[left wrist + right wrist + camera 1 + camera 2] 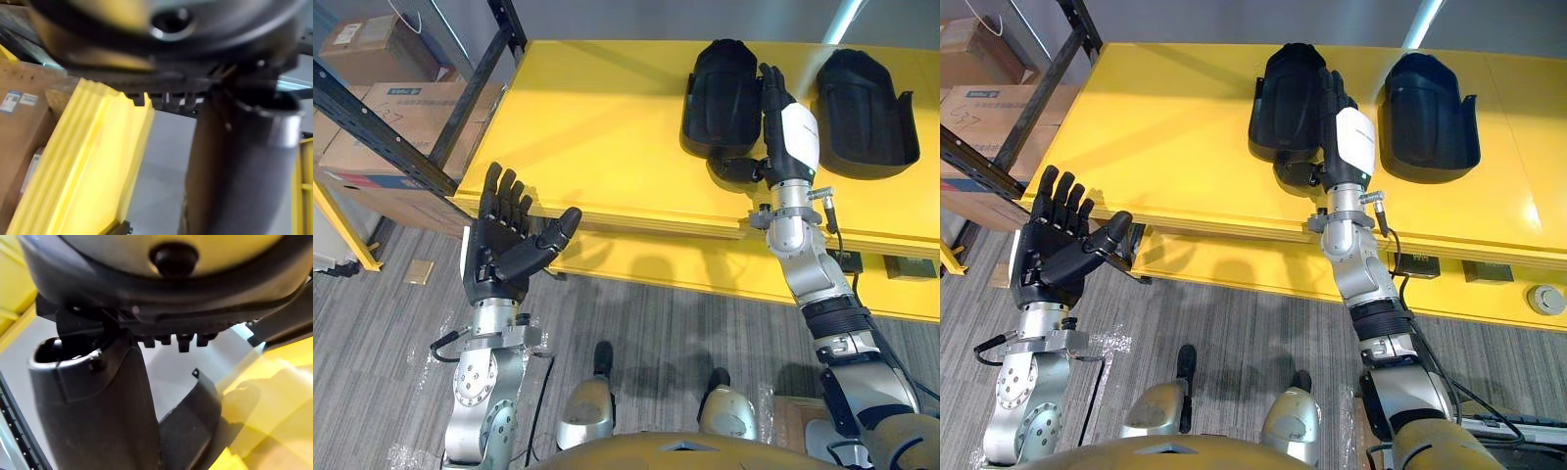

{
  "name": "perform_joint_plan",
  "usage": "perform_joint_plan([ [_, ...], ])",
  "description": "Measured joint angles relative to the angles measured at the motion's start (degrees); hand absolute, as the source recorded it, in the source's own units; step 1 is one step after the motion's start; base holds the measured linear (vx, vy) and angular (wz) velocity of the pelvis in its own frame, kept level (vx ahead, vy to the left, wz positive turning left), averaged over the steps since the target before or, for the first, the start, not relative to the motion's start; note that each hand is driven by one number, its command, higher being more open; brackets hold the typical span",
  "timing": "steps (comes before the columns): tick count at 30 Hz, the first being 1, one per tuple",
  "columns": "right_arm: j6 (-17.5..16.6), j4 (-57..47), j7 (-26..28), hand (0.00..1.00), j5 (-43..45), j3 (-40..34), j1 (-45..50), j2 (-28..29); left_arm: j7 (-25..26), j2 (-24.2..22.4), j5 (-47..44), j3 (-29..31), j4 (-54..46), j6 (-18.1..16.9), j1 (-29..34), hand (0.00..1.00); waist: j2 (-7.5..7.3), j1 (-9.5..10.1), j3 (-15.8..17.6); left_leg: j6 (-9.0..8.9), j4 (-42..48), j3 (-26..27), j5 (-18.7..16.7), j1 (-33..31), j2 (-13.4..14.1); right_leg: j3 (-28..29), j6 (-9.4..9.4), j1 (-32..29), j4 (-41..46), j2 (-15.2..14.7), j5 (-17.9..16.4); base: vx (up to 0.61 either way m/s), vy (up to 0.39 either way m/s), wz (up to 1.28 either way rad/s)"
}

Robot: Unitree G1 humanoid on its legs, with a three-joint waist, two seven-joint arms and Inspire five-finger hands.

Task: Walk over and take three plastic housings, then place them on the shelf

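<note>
Head views, looking down on a yellow table [597, 127] that carries two black plastic housings side by side near its far edge. The left housing [720, 88] and the right housing [862, 103] lie apart, each with its rounded end pointing away from the robot.

Right hand [790, 132]: reaches over the near edge of the table and lies between the two housings, against the right flank of the left housing. Its fingers [1332, 90] are straight and run along that flank toward the rounded end. The thumb [1298, 174] sticks out sideways across the near end of the same housing. Whether the thumb presses the rim or merely sits beside it cannot be told. In the right wrist view a curved black wall of the housing [193, 418] shows just past the thumb. The right housing is untouched.

Left hand [499, 250]: raised in front of the table's near left corner, palm up, fingers spread straight and thumb extended, holding nothing.

Background, robot's left: a dark metal shelf frame [372, 127] with cardboard boxes [382, 98] behind it, standing on a grey floor [656, 323].
</note>
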Motion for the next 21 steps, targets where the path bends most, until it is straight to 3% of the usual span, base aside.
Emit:
perform_joint_plan([
  [3, -0.5, -6.3, 1.3, 1.00, 2.2, -0.7, 4.0, 0.0, -0.9, -0.2, 0.0, 0.2, 0.0, 0.0, 0.1, 1.00, 0.00, 0.04, 0.0, -0.05, -0.1, 0.3, 0.0, 0.3, 0.1, 0.2, 0.01, 0.1, -0.1, 0.1, 0.0, -0.02, -0.006, -0.04],
  [9, -8.7, -24.7, 2.3, 1.00, 6.9, -3.9, 17.4, 3.2, -2.1, -0.7, -0.1, 1.9, -2.0, 0.0, 0.7, 1.00, -0.29, -0.67, 0.0, -0.06, -1.2, 1.8, -0.3, 2.0, 0.4, 1.3, 0.58, 1.5, -2.5, 0.8, 0.6, 0.01, -0.002, -0.12],
  [13, -14.1, -33.8, 3.1, 1.00, 16.7, -8.8, 26.1, 9.8, -5.8, -0.8, -0.9, 2.3, -4.0, -0.8, 1.7, 1.00, -1.27, -1.58, -0.9, -0.03, -1.4, 4.2, -1.2, 3.1, 0.8, 3.0, 0.70, 2.6, -6.1, 1.7, 2.5, 0.05, 0.012, -0.26],
  [17, -14.6, -34.9, 2.9, 1.00, 22.4, -12.5, 32.8, 16.1, -9.7, -1.3, -4.3, 1.6, -4.1, -1.0, 1.7, 1.00, -3.51, -2.89, -3.0, -0.35, -1.4, 7.3, -2.4, 4.3, 1.5, 5.7, 0.57, 3.1, -9.5, 2.9, 4.3, 0.06, 0.006, -0.39],
  [21, -13.0, -36.1, 2.1, 1.00, 28.0, -15.9, 40.6, 20.1, -11.5, -2.3, -7.2, -1.9, -4.1, -1.0, 1.3, 1.00, -4.08, -3.64, -4.0, -0.55, -1.4, 12.7, -4.2, 7.4, 1.8, 10.8, 0.71, 3.5, -11.6, 3.7, 5.6, 0.05, 0.026, -0.70],
])
